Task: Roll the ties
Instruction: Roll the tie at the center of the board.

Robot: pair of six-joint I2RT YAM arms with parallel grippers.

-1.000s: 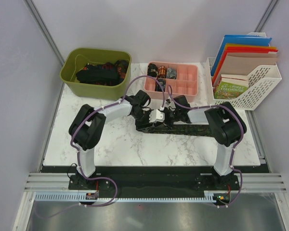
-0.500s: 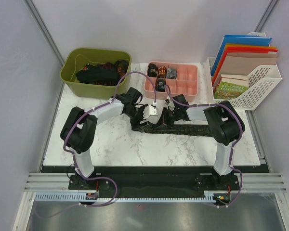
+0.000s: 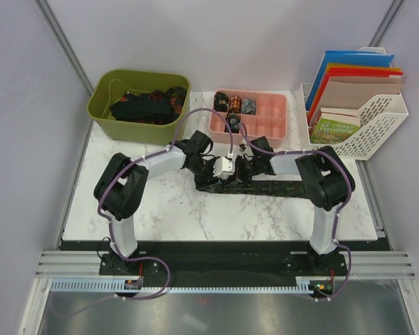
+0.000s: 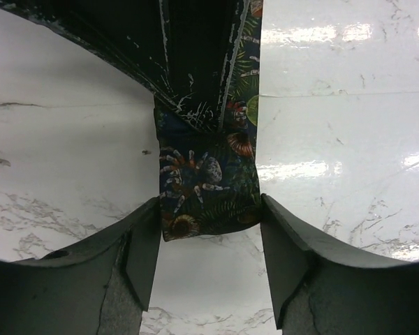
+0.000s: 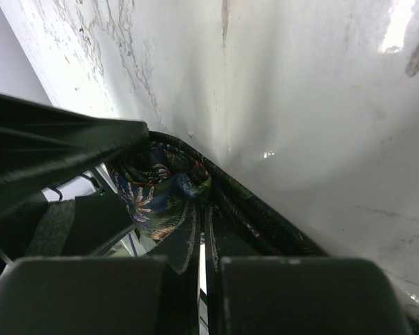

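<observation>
Now | folded patterned tie (image 4: pixel 208 174) | left end effector (image 4: pixel 209 204) open astride | right end effector (image 5: pixel 200 222) closed, maybe pinching

right claw (image 5: pixel 201 241): closed, tips touching tie (image 5: pixel 157 190) | tie: bunched, leafy print | table (image 5: pixel 300 105): white marble

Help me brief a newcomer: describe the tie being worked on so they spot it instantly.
Find the white marble table. Just in front of the pink tray at its back edge lies a dark patterned tie. Unlike the rolled ties in that tray, it lies stretched out lengthwise.
</observation>
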